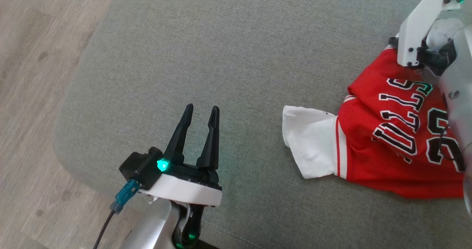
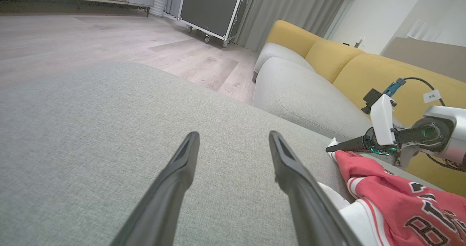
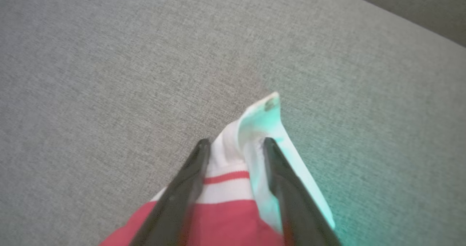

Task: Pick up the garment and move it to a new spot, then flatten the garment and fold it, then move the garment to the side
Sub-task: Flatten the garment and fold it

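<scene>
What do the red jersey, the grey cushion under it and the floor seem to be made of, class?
Jersey: soft thin fabric, possibly synthetic, matte; it creases and bunches. Cushion: woven upholstery cloth, matte; flecked weave shows. Floor: pale wood-look planks, perhaps laminate; grain and seams show.

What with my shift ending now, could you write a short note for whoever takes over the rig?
Left gripper: open, empty, above bare grey cushion, to the left of the garment.
Right gripper: jaws apart, straddling a white, red-striped edge of the garment; no firm grip visible yet.
Garment: a red jersey with white trim, lying crumpled on the cushion's right side.
Done: nothing that shows; the pick-up is only being set up.
Left: grip and lift it, move it to a new spot, flatten, fold, then set it aside.
</scene>
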